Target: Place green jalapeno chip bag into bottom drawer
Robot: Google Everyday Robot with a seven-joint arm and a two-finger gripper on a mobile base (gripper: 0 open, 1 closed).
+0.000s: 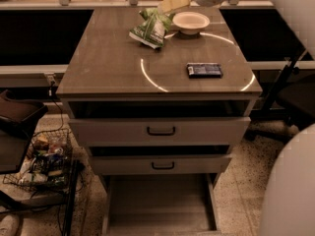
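- One wire basket [42, 157] filled with small mixed items sits on the speckled floor, left of the cabinet [103, 68].
- Toward the back of the cabinet top, left of centre, the green jalapeno chip bag [151, 28] lies crumpled, its top end pointing to the rear.
- Down the cabinet front, two drawers with dark handles stand slightly pulled out. Beneath them the bottom drawer [160, 205] is drawn well out, with its plain flat floor showing.
- Just above the bag's rear end, the gripper [172, 3] hangs at the back edge, its yellowish tip angled down and left toward the bag. I cannot tell whether it touches the bag, or whether it is apart or together.
- Just right of the bag stands a white bowl [191, 21], below the pale arm.
- Near the right front of the top, a flat dark blue packet [204, 70] lies well apart from the bag.
- A dark chair [290, 95] stands right of the cabinet.
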